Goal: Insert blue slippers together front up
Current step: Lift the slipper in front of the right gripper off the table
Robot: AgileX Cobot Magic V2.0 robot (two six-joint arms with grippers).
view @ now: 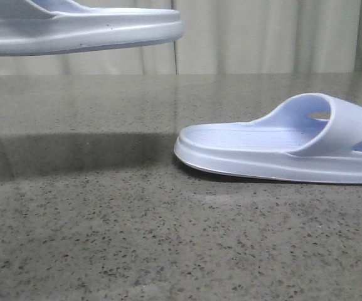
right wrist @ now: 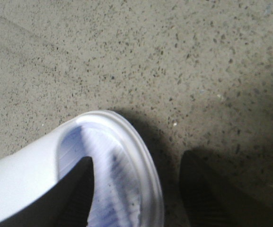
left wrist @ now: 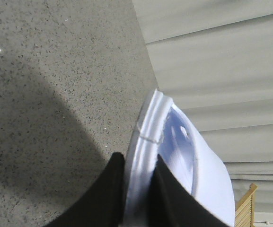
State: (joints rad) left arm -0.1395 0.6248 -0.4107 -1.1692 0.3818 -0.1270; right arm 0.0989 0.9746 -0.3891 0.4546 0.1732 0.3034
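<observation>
Slipper 1, a pale lavender-blue moulded foam slide (view: 80, 28), sits airborne at the upper left of the front view, clear of the speckled grey stone table (view: 168, 251); slipper 2 (view: 281, 147) rests flat at centre right, strap at the frame's right edge. In the left wrist view, the left gripper (left wrist: 138, 189) at the lower centre is clamped on slipper 1's sole edge, lifting it for nesting. In the right wrist view, the right gripper (right wrist: 136, 189) is spread, 1 finger (right wrist: 77, 194) over slipper 2's footbed, 1 outside its rim, likely for a grasp.

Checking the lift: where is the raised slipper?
Front view, upper left: the raised slipper hangs above the table, held by the left end effector.
</observation>
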